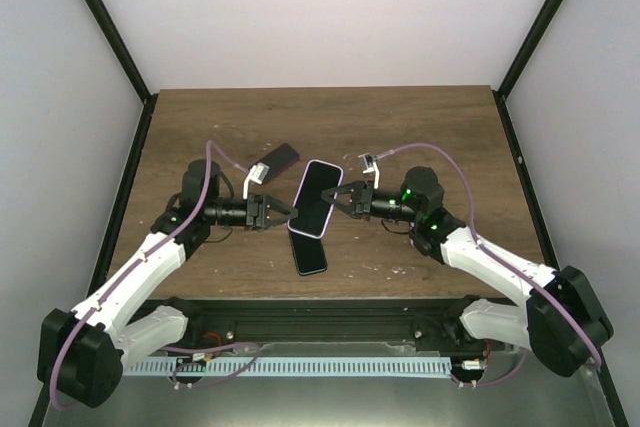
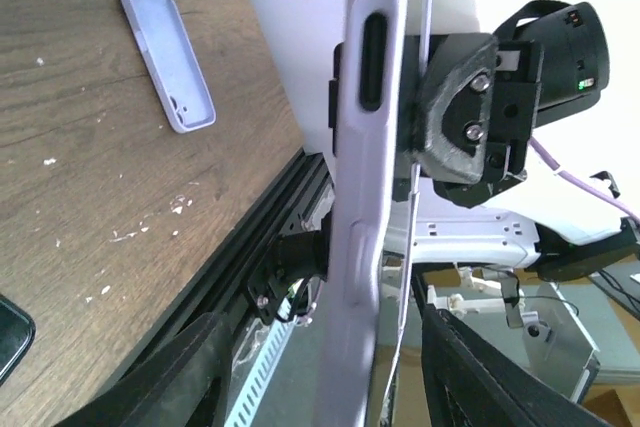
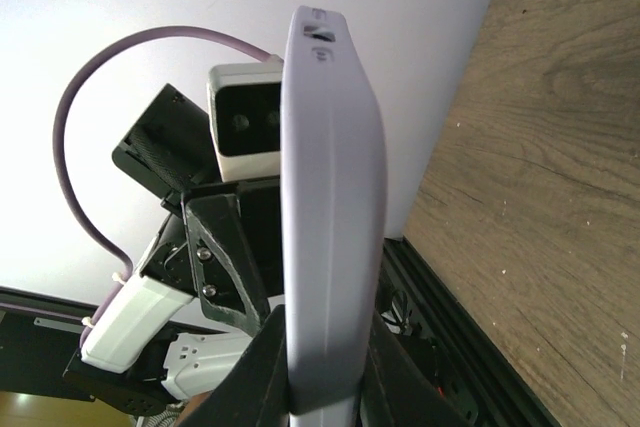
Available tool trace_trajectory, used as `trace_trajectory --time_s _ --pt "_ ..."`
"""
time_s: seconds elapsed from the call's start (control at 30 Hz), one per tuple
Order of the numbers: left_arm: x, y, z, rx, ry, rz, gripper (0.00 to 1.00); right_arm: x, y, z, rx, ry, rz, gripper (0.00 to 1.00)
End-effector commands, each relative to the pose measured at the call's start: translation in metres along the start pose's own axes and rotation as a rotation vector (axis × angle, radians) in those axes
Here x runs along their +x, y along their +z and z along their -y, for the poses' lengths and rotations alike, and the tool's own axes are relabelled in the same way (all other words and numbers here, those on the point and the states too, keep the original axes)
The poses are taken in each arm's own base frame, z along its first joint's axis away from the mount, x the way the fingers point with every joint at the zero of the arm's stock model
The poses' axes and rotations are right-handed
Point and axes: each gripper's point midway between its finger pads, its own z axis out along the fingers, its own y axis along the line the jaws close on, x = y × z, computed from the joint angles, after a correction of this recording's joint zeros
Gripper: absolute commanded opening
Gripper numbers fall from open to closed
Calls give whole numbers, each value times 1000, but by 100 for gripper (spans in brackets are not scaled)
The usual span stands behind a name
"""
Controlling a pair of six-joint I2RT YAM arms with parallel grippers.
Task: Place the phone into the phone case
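A lavender phone case (image 1: pixel 316 197) with a dark glossy phone face in it is held in the air between both grippers. My right gripper (image 1: pixel 338 197) is shut on its right long edge, and its fingers clamp the case (image 3: pixel 330 197) in the right wrist view (image 3: pixel 330 387). My left gripper (image 1: pixel 287 212) is at the left long edge with its jaws wide apart around the case (image 2: pixel 365 197), not pressing it (image 2: pixel 330 377). A thin pale edge runs beside the case there, so I cannot tell how well the phone is seated.
A second lavender case (image 1: pixel 308 252) lies flat on the table near the front edge and looks empty in the left wrist view (image 2: pixel 167 57). A black phone (image 1: pixel 283 155) lies behind the left gripper. A black rail (image 1: pixel 320 307) runs along the near edge.
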Motion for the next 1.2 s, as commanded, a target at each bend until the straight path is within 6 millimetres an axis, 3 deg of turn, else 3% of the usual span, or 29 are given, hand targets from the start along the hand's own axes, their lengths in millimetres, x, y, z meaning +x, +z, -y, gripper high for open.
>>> trace_trajectory --time_s 0.0,0.17,0.3,0.37,0.47,0.6,0.67,0.7,1.0,1.17 --pt "12 2 -15 -12 -30 -25 51 -12 3 -22 -61 -63 45 7" --pt "13 0 -21 -58 -14 -25 18 -12 8 -9 -15 -76 25 7" --pt "12 -1 -25 -99 9 -24 13 -8 8 5 29 -85 11 7" --pt "11 -2 -26 -112 18 -17 21 -6 7 8 37 -93 -1 7" --pt "7 -5 -31 -169 46 3 43 -5 3 15 62 -113 -18 7" --pt "1 -13 -46 -296 65 41 64 -4 -3 36 150 -159 -75 7" --pt "-1 -17 -53 -350 68 54 91 0 -6 54 242 -152 -126 7" --pt "-1 -19 -57 -376 68 58 99 1 -8 61 271 -153 -154 7" --pt "5 -22 -92 -497 2 43 100 3 -21 136 505 -57 -308 8" --pt "15 -15 -125 -535 -94 6 82 3 -18 168 570 1 -353 9"
